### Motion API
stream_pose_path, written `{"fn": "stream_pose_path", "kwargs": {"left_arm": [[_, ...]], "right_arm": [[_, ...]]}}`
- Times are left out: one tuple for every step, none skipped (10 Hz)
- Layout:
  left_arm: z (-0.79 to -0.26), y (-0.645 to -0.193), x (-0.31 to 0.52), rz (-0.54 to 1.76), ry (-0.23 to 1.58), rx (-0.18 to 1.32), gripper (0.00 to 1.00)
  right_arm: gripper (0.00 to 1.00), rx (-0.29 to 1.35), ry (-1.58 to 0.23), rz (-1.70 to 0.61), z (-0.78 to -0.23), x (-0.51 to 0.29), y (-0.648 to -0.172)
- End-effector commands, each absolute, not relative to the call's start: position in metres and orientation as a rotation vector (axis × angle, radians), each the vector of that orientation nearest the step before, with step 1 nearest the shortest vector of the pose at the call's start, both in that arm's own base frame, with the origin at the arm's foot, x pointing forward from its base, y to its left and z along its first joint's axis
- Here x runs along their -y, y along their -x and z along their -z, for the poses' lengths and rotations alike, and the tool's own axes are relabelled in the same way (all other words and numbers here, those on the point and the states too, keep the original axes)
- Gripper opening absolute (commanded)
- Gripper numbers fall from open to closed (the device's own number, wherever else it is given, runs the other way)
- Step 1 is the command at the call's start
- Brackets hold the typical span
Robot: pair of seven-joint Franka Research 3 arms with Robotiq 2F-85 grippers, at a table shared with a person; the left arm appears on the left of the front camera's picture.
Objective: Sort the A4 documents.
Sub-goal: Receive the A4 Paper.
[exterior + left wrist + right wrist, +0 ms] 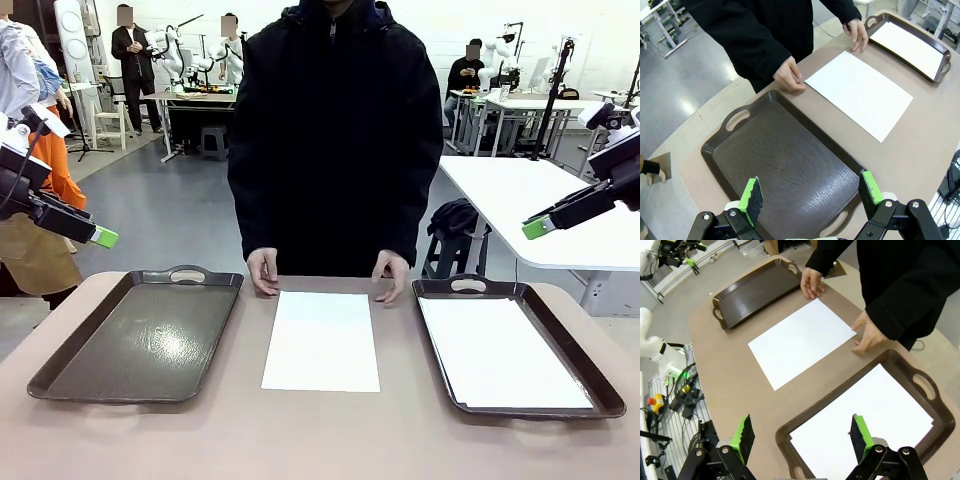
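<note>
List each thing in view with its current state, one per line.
Left tray: empty, flat on the table.
Right tray: holds a white sheet.
Middle sheet: flat on the table between the trays, not in either.
Person's hands: resting on the table at the middle sheet's far corners.
Left gripper: open, above the left tray.
Right gripper: open, above the right tray.

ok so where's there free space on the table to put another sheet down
The left tray holds nothing. Bare strips of table flank the middle sheet and run along the near edge. The right tray already holds paper, and the person's hands crowd the sheet's far edge.
</note>
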State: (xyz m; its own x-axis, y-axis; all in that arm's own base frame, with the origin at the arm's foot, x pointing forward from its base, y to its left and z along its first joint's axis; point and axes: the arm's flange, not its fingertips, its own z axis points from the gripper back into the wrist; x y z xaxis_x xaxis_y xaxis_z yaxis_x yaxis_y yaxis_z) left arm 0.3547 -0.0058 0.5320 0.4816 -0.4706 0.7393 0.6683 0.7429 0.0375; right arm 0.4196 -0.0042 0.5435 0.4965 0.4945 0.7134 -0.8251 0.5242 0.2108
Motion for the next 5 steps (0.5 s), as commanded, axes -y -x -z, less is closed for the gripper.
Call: {"fn": "stream_pose_path", "kwargs": {"left_arm": [[-0.5308,-0.3554,0.0046,0.704,0.277,0.810,1.00],[-0.5308,-0.3554,0.0046,0.704,0.277,0.810,1.00],[-0.5308,-0.3554,0.0046,0.704,0.277,0.810,1.00],[-0.5308,-0.3554,0.0046,0.704,0.277,0.810,1.00],[-0.5308,-0.3554,0.0046,0.704,0.277,0.810,1.00]], "right_arm": [[1.00,0.647,-0.598,-0.867,-0.5436,0.0054,-0.4190],[1.00,0.647,-0.598,-0.867,-0.5436,0.0054,-0.4190],[1.00,0.647,-0.598,-0.867,-0.5436,0.0054,-0.4190],[1.00,0.647,-0.598,-0.867,-0.5436,0.0054,-0.4190],[1.00,0.647,-0.598,-0.867,-0.5436,0.0054,-0.4190]]}}
